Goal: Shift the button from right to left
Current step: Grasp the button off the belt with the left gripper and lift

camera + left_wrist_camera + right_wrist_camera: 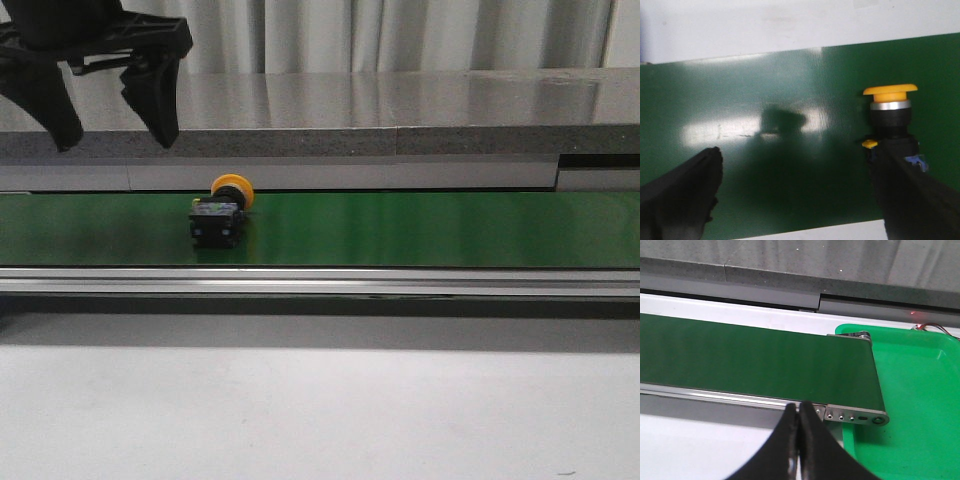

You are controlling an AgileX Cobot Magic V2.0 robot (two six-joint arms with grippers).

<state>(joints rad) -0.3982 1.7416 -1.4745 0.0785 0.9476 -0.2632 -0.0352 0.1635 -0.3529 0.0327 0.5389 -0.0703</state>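
Note:
The button [222, 212] lies on its side on the green belt [420, 228], its orange-yellow cap toward the far side and its black body toward me. My left gripper [112, 128] hangs open above the belt, up and to the left of the button. In the left wrist view the button [890, 115] sits just beyond one finger [912, 195], outside the wide gap between the fingers [796, 165]. My right gripper [799, 412] is shut and empty, at the near rail by the belt's end. It does not show in the front view.
A grey stone ledge [400, 110] runs behind the belt. A silver rail [320, 282] lines the belt's near edge, with a white table [320, 410] in front. A green tray [920, 390] sits past the belt's end roller in the right wrist view.

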